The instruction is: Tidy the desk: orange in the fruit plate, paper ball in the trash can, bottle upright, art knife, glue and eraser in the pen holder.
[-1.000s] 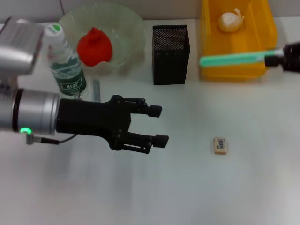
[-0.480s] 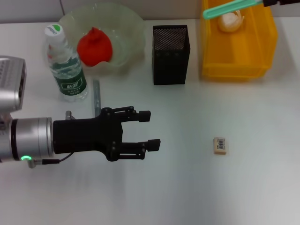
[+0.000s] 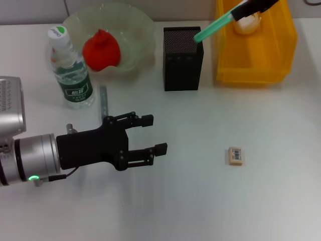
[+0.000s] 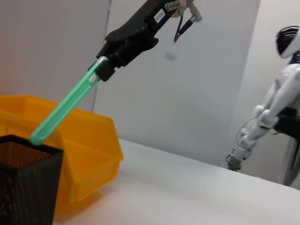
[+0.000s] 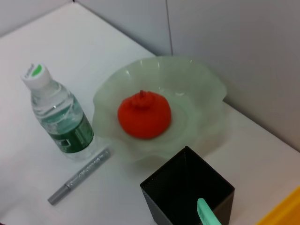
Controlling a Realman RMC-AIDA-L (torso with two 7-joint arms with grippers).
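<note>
Bottle (image 3: 70,70): one, upright, far left; green label, writing unreadable.
Orange (image 3: 101,48): one, in the fruit plate (image 3: 138,30).
Pen holder (image 3: 183,60): one, black mesh, far centre.
Green stick (image 3: 213,27): one, clamped in the right gripper (image 3: 247,8), tilted, lower tip at the holder's rim.
Paper ball (image 3: 247,22): one, in the yellow bin (image 3: 253,65).
Eraser (image 3: 235,155): one, near right; barcode sticker.
Silver pen-like tool (image 3: 103,103): one, beside the bottle.
Left gripper (image 3: 154,134): fingers spread, holding nothing, near left.

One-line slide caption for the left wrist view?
Right pincer lowers the green glue stick into the black mesh pen holder.
</note>
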